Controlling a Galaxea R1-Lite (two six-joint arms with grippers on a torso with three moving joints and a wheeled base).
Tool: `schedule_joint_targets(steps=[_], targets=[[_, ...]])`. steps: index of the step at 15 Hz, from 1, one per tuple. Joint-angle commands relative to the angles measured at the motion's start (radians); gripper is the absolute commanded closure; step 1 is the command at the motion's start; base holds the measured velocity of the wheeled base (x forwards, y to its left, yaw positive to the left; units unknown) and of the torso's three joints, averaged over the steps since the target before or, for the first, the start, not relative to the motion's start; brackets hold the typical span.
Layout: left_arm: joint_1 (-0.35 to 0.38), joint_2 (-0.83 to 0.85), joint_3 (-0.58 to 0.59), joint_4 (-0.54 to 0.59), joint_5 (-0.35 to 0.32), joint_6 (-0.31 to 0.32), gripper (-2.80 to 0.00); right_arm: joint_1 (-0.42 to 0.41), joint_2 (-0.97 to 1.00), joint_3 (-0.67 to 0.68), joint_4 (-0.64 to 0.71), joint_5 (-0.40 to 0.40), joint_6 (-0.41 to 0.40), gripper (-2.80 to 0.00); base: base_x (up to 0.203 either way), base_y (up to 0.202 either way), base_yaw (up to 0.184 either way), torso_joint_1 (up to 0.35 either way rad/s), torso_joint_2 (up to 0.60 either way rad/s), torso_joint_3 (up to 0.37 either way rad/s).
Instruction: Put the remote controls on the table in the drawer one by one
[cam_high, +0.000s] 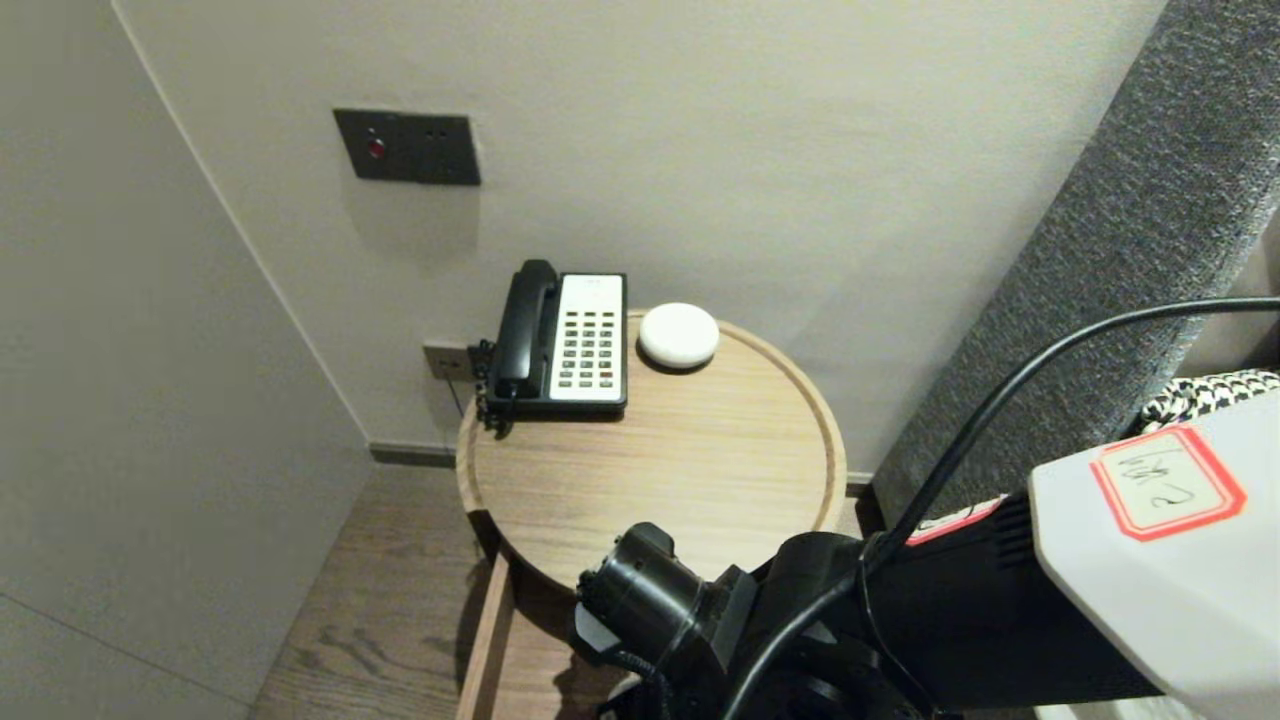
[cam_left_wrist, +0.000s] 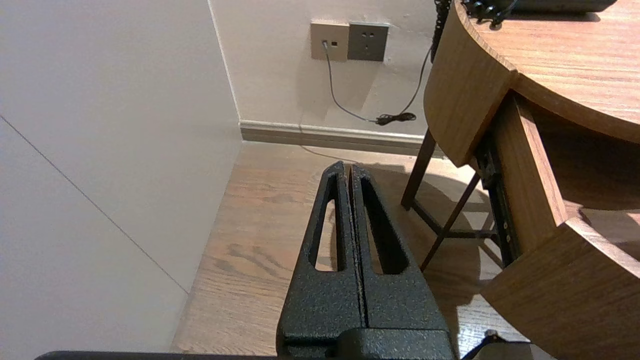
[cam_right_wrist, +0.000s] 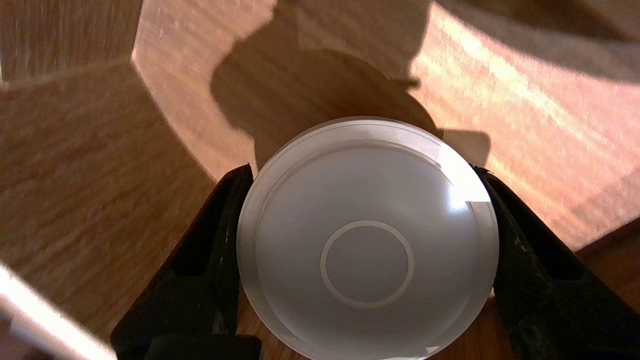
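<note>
My right gripper (cam_right_wrist: 361, 167) is shut on a white round disc (cam_right_wrist: 367, 240) with a raised ring at its middle, one black finger against each side. Wooden boards of the open drawer (cam_right_wrist: 100, 165) lie right behind the disc. In the head view my right arm (cam_high: 660, 600) reaches down into that drawer (cam_high: 487, 640) below the round wooden table (cam_high: 700, 450), and its fingers are hidden there. A second white round puck (cam_high: 678, 334) sits on the tabletop beside a black and white telephone (cam_high: 560, 340). My left gripper (cam_left_wrist: 348, 167) hangs shut and empty over the floor, left of the table.
The table stands in a corner, with walls behind it and to the left. A grey upholstered panel (cam_high: 1120, 260) rises at the right. Wall sockets (cam_left_wrist: 349, 41) and a trailing cable (cam_left_wrist: 395, 118) sit low behind the table legs (cam_left_wrist: 417, 170). A switch plate (cam_high: 407, 147) is on the wall above.
</note>
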Motion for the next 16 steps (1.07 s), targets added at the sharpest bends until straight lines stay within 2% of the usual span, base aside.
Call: schedule_joint_targets(steps=[1,6,16], targets=[[-0.001,0.0,0.0,0.0,0.0,0.0,0.0,0.004,0.026,0.004,-0.004,-0.049,0.008,0.0,0.0,0.0,0.0,0.0,0.0,0.0],[0.0,0.0,0.0,0.0,0.0,0.0,0.0,0.008,0.027,0.013,-0.041,-0.077,0.01,0.0,0.0,0.0,0.0,0.0,0.0,0.0],[0.0,0.0,0.0,0.0,0.0,0.0,0.0,0.008,0.044,0.006,-0.087,-0.079,0.037,0.0,0.0,0.0,0.0,0.0,0.0,0.0]])
